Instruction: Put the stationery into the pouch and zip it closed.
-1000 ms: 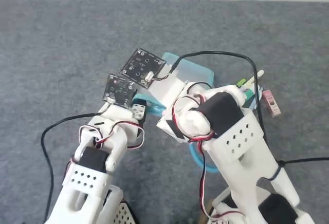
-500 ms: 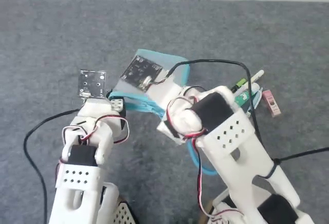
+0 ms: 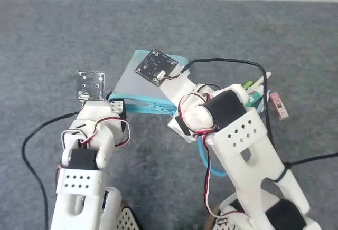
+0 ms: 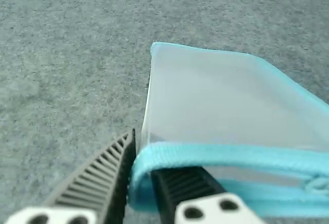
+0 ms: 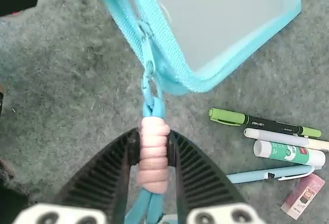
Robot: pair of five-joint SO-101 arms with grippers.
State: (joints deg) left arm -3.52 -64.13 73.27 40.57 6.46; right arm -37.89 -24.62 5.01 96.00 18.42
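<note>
The left gripper [image 4: 139, 154] fingers clenched the blue pouch [image 4: 216, 100] by its zip edge, while the right gripper [image 5: 152, 139] fingers grasped its pink zipper pull [image 5: 153, 167].

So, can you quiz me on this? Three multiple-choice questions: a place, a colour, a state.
1. Where is the glue stick? A inside the pouch; B on the carpet among the pens; C on top of an arm.
2. What colour is the pouch's zip edge? A red; B light blue; C yellow.
3. What is the right gripper doing? A hanging open; B clamping a pen; C clamping the pink zip pull.
Answers: 1 B, it lies on the grey carpet outside the pouch. 2 B, the trim is light blue. 3 C, its jaws close on the pull.
</note>
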